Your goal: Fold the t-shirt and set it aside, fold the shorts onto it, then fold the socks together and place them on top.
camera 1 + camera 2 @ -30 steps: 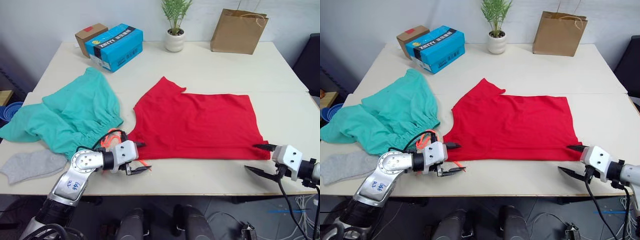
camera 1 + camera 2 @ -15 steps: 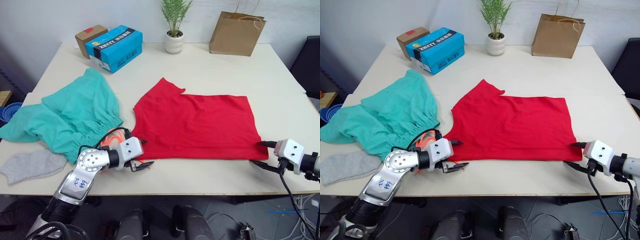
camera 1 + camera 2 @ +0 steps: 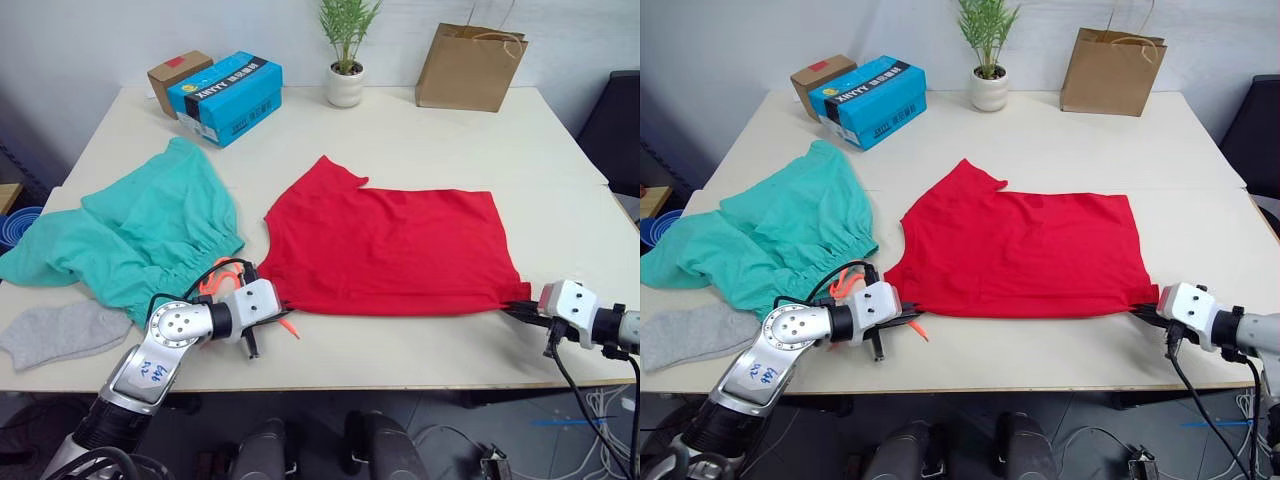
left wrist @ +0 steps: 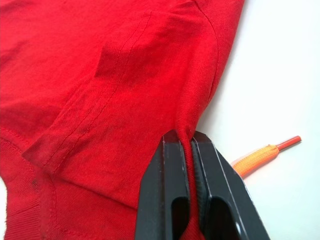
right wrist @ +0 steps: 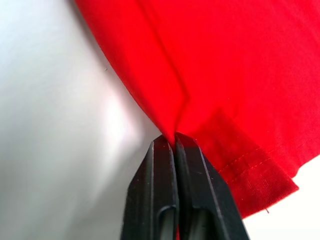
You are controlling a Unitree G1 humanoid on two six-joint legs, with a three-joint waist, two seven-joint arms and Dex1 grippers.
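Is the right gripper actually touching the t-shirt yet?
Touching. In the right wrist view, the right gripper is shut on a pinched fold of the t-shirt at its near edge, red fabric running down between the black fingers.

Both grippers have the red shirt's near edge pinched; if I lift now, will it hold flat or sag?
Likely sag: the t-shirt puckers into folds at the left gripper and right gripper, so it looks floppy. It seems thin and light, and may drag across the table.
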